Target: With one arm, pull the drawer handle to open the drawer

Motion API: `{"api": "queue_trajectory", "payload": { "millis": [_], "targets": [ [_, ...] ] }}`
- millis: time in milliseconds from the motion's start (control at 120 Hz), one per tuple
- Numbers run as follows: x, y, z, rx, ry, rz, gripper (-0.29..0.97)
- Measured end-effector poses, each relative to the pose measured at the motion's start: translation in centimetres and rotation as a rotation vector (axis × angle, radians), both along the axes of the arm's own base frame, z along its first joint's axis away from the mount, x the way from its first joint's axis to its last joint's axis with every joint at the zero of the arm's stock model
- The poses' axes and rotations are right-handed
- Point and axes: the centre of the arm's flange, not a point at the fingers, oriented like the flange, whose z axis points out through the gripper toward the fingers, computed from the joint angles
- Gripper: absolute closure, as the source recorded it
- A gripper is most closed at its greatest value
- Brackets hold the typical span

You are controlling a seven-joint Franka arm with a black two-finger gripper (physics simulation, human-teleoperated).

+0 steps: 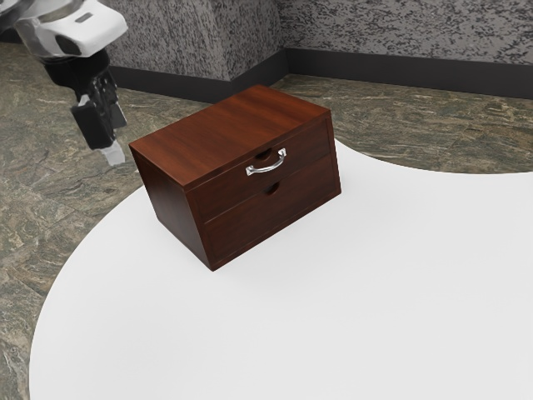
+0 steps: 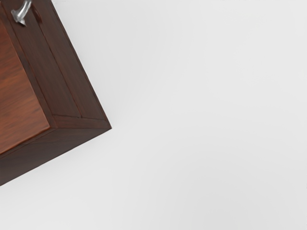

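A dark red-brown wooden cabinet (image 1: 225,137) stands on the white table (image 1: 375,283), with two drawer fronts facing the exterior view's lower right. The upper drawer carries a curved silver handle (image 1: 266,164) and sits flush with the cabinet's front. My gripper (image 1: 107,148) hangs open in the air off the cabinet's left rear corner, apart from it and holding nothing. From the hand's camera I look down on a corner of the cabinet (image 2: 29,96), and one end of the handle (image 2: 21,12) shows at the frame's edge.
The lower drawer front (image 1: 275,208) has only a small notch and is flush too. Bare white tabletop spreads in front of the cabinet and to the exterior view's right. Mottled floor (image 1: 50,217) and grey speckled walls (image 1: 400,25) surround the table.
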Motion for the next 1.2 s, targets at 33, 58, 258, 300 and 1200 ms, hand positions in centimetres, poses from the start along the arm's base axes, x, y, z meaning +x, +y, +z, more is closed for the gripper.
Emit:
{"api": "queue_trajectory", "payload": {
  "millis": [33, 58, 258, 300, 1200],
  "targets": [
    [0.2, -0.5, -0.1, 0.002, 0.003, -0.013, 0.0],
    [0.3, -0.5, -0.2, 0.002, 0.004, -0.016, 0.0],
    [0.2, -0.8, -0.1, 0.002, 0.009, -0.033, 0.0],
    [0.2, -2.1, -0.1, -0.005, 0.012, -0.058, 0.0],
    [17.3, -10.7, -12.6, 0.139, 0.09, 0.03, 0.0]
  ]
}}
